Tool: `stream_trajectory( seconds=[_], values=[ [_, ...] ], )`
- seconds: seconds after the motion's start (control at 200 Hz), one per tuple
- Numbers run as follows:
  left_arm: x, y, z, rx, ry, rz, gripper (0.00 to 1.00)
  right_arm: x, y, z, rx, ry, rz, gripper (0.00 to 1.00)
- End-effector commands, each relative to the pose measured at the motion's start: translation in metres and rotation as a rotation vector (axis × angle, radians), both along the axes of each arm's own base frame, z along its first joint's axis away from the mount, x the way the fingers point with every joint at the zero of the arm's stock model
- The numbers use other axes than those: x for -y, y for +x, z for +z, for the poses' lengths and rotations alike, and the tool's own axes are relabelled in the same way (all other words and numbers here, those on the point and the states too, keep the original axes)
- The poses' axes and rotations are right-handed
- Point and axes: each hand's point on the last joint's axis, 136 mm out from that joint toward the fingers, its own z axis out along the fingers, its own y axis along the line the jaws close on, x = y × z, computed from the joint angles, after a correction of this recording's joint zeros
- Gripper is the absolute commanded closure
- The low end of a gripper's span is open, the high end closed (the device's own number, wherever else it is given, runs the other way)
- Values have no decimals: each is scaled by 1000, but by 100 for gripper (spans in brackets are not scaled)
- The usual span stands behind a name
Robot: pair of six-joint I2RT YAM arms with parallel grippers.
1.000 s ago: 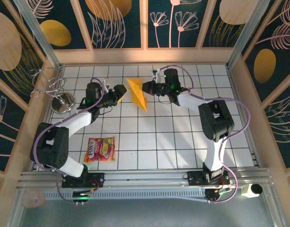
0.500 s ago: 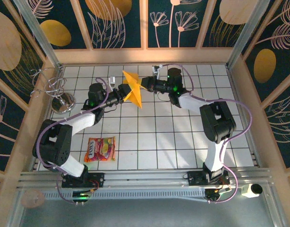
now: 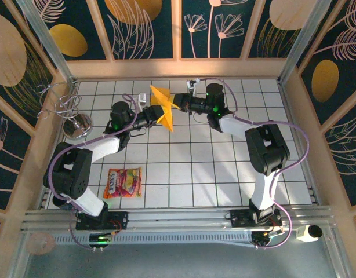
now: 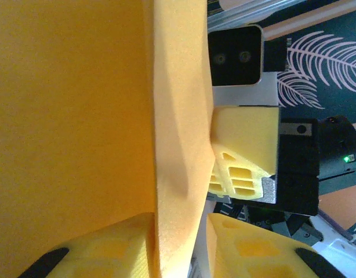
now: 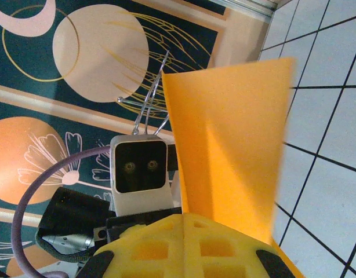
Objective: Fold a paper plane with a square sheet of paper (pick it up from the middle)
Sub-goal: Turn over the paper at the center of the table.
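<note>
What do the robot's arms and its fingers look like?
The left arm and right arm are black joints joined by white tubes, each trailing a thin purple cable. The fingers are chunky yellow blocks with cut-out holes. Each wrist carries a small white camera box, and a tiny green light glows on the right one.
</note>
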Motion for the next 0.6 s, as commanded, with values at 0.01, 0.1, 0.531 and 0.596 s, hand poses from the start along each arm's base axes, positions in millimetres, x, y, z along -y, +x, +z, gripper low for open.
stream_trajectory(
  seconds=[0.01,0.1,0.531,0.596],
  values=[
    [3,-2,25,105,-28,-22,78,2,-2,1,1,6,2,100],
    [2,-2,21,102,-20,-15,83,4,-1,0,-2,0,-4,100],
    [-6,8,-13,62,178,35,94,42,16,-18,43,-197,-141,67],
    [-12,12,-26,43,264,54,93,56,19,-22,52,-245,-192,61]
  ],
)
